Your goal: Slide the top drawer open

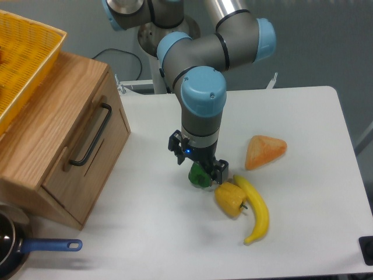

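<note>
nearest you, at the lower left corner, a dark pan [7,248] with a blue handle [49,245] pokes onto the white counter [303,146]. toward the lower right, a banana [256,210] lies curved on the counter, touching a yellow pepper [229,199] on its left side.

just beyond the pepper you see the tool [201,175], pointing straight down from the arm's wrist, low over the counter. a green object [199,175] shows between its fingers; you can take it as open and empty above that green piece, though the fingertips are partly hidden. the green piece is just beside the yellow pepper.

to the right and a little farther back, an orange wedge-shaped item [265,151] rests alone on the counter.

on the left stands the oak cabinet [52,192], its front turned toward the arm. the top drawer [73,137] sits flush with the cabinet, closed, its black bar handle [91,135] running along the front panel. the tool is well apart from that handle.

farthest back, at the upper left, a yellow mesh basket [23,55] rests on top of the cabinet.
</note>
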Robot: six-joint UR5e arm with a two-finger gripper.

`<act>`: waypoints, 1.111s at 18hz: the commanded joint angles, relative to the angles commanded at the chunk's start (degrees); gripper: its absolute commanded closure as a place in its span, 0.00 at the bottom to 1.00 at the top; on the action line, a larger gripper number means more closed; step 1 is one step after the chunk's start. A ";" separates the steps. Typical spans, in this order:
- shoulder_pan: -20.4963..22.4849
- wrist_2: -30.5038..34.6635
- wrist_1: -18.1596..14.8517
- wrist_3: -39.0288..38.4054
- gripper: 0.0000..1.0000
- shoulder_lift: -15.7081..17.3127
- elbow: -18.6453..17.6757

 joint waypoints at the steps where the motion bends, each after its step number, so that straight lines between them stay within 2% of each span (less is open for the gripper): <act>1: -0.09 -0.09 0.96 -0.09 0.00 0.00 -0.09; 4: -0.35 -0.35 6.83 -0.18 0.00 0.43 -2.37; 6: -0.53 -0.87 8.00 -2.36 0.00 0.43 -2.03; 10: -0.70 -3.33 8.09 -4.03 0.00 0.78 -2.55; 13: -0.27 -10.44 8.09 -8.86 0.00 1.31 -2.55; 17: -0.70 -9.67 7.74 -11.25 0.00 2.10 -2.55; 18: -0.79 -9.67 6.60 -11.25 0.00 2.45 -2.81; 20: -2.28 -9.76 1.96 -11.34 0.00 2.63 -2.64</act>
